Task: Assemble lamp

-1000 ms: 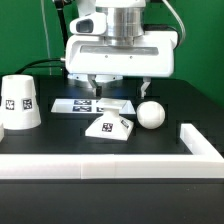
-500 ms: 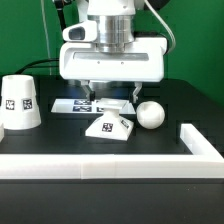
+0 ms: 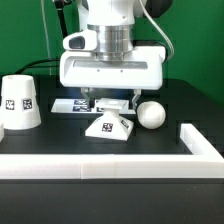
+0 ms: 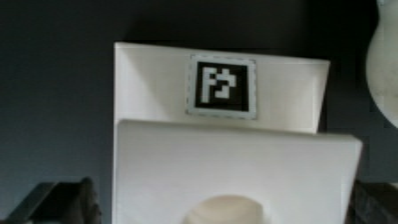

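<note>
table (image 3: 60,138): black, matte
shade (image 3: 19,103): upright, wide end down, tag facing camera, exterior view's left, well apart from base
base (image 3: 110,127): mid-table, tagged slope
bulb (image 3: 151,114): just beside base, exterior view's right, narrow gap
marker board (image 3: 70,105): flat, behind base, partly hidden
border rail (image 3: 110,166): white, along near edge, turning back at exterior view's right

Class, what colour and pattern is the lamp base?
The base is white with a black-and-white square tag; clearest in the wrist view.
</note>
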Robot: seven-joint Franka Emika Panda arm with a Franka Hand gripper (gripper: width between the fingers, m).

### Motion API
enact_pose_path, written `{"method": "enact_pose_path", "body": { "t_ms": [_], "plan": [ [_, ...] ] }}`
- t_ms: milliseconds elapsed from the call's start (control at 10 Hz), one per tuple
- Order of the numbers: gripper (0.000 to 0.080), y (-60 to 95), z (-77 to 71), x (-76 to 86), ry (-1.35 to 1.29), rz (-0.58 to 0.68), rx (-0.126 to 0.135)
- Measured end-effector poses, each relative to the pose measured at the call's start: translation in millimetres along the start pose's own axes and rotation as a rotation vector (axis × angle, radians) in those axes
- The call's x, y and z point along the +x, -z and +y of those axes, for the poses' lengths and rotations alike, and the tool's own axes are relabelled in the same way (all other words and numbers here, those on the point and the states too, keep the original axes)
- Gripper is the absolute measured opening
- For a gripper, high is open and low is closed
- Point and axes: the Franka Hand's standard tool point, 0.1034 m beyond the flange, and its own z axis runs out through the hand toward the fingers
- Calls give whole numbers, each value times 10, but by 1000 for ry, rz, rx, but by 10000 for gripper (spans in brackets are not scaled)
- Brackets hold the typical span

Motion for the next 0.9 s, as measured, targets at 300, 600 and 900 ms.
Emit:
{"method": "enact_pose_path", "body": {
  "t_ms": [300, 600, 900],
  "plan": [
    [533, 5, -18, 5, 8, 0, 0],
    [533, 4, -22, 3, 13, 0, 0],
    [533, 3, -24, 2, 14, 0, 0]
  ]
}}
